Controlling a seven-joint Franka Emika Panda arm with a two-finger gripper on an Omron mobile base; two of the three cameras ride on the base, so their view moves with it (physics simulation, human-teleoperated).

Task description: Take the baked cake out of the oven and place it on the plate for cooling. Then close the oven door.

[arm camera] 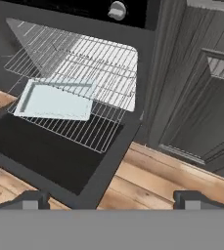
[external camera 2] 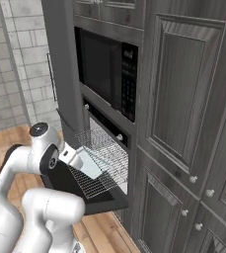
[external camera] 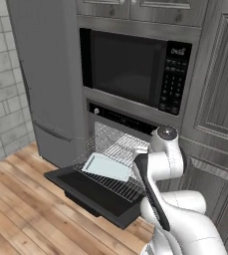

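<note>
The black oven (external camera: 119,117) stands open below a microwave. Its oven door (external camera: 93,195) hangs dropped flat toward the floor, seen also as the oven door (arm camera: 40,151) in the hand view. A silver wire rack (arm camera: 96,66) is slid out over the door and carries a pale square tray (arm camera: 57,100). My gripper (arm camera: 113,200) hovers above the door's right corner, open, with nothing between its fingertips (arm camera: 35,199). The tray (external camera: 107,167) looks bare. The baked cake and the plate are out of view.
A black microwave (external camera: 135,67) with a keypad sits above the oven. Tall grey cabinet doors (arm camera: 201,88) run close on the right, and a grey panel (external camera: 46,74) stands on the left. Wooden floor (arm camera: 157,180) lies beneath the door. My white arm (external camera: 160,164) rises just right of the door.
</note>
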